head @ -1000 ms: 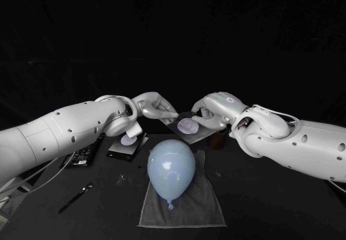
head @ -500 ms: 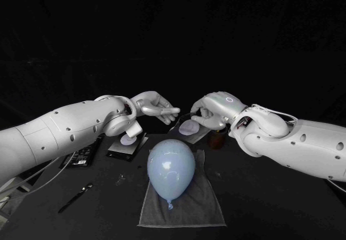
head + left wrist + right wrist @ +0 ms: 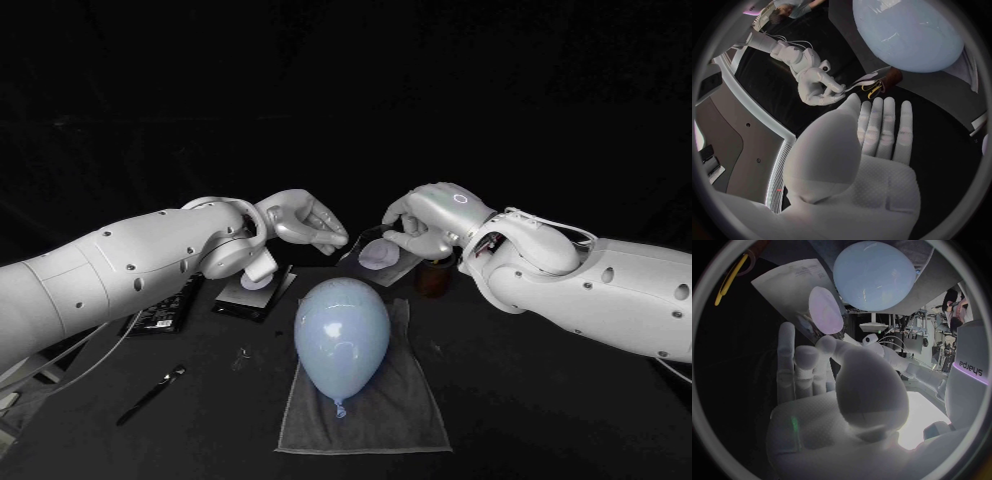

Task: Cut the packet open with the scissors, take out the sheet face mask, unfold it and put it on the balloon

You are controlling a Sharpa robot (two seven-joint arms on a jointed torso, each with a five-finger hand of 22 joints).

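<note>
**Packet held up beyond the balloon, right hand only**

We note the right hand [image 3: 415, 225] pinching the mask packet [image 3: 378, 256] by one edge, clear of the bench [image 3: 577, 420], probably so its free edge stays reachable. The left hand [image 3: 306, 220] is just beside it, empty, with its fingers stretched out. The balloon [image 3: 342, 330] rests on a grey towel [image 3: 368, 425], near the packet. The yellow-handled scissors [image 3: 873, 90] lie near the right hand. We cannot tell whether the packet is cut. Open room lies either side of the towel.
</note>
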